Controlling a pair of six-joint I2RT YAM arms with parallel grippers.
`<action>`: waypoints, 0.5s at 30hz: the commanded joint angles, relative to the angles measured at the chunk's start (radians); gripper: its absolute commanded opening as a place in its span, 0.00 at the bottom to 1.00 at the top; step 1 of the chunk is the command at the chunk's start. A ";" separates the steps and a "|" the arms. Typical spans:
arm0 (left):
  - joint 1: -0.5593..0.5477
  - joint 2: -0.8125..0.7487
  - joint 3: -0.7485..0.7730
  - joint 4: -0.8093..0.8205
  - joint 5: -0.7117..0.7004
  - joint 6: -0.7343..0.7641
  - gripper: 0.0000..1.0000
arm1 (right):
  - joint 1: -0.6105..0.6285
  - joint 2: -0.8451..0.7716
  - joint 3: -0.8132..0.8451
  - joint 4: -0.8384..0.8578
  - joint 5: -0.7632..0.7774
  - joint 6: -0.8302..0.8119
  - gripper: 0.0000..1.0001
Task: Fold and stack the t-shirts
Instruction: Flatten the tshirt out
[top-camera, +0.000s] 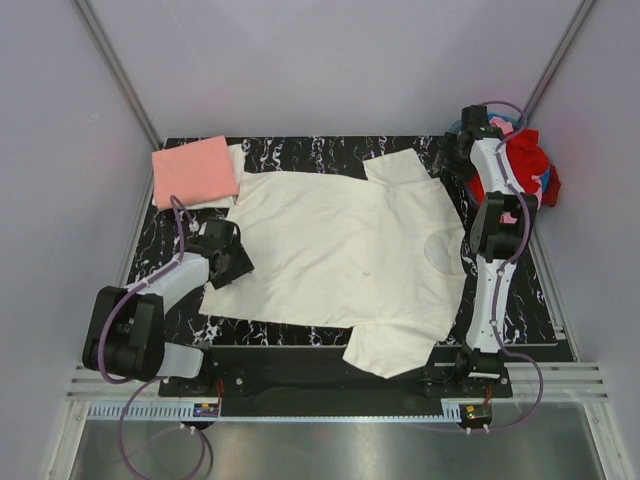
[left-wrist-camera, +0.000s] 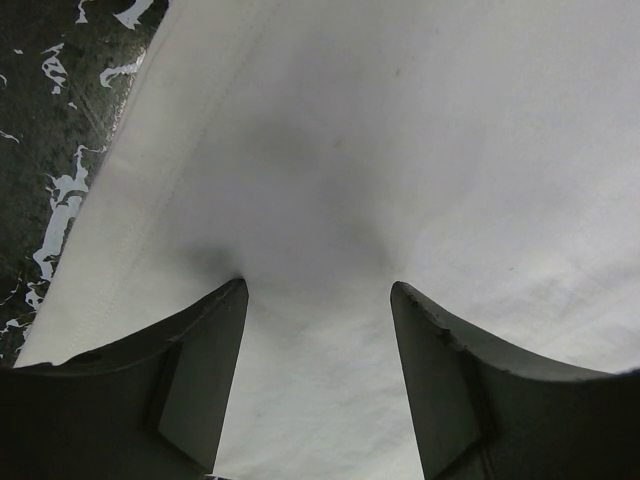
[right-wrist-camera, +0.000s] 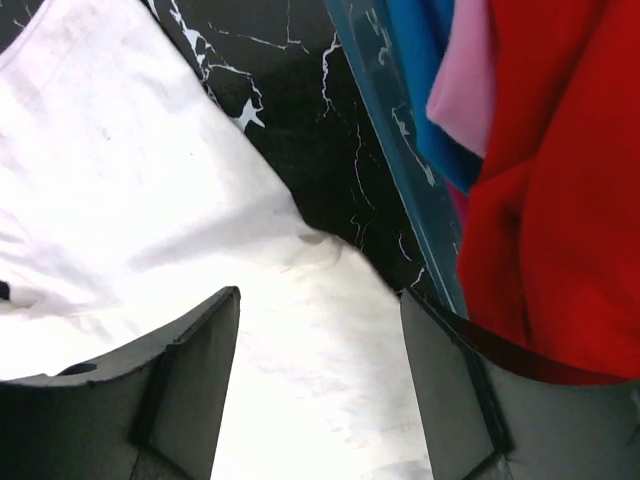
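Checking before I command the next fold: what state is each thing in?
cream t-shirt: spread flat, unfolded.
salmon-pink t-shirt: folded, lying on the white t-shirt.
red t-shirt: crumpled, unfolded, far right.
left gripper: jaws open over cream cloth.
right gripper: jaws open over cream cloth's edge.

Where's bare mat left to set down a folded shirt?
Best is the mat strip along the far edge, between the salmon-pink shirt and the cream shirt. A thinner strip borders its near hem. The right side is crowded: right arm, red shirt.
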 joint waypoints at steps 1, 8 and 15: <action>0.006 0.013 0.006 0.015 -0.029 -0.008 0.66 | -0.015 -0.149 -0.037 0.032 -0.092 0.046 0.73; 0.004 -0.021 -0.001 0.037 -0.014 0.003 0.66 | 0.152 -0.388 -0.293 0.052 -0.027 0.053 0.75; 0.004 -0.151 -0.035 0.020 0.005 0.000 0.72 | 0.223 -0.591 -0.787 0.239 -0.059 0.184 0.76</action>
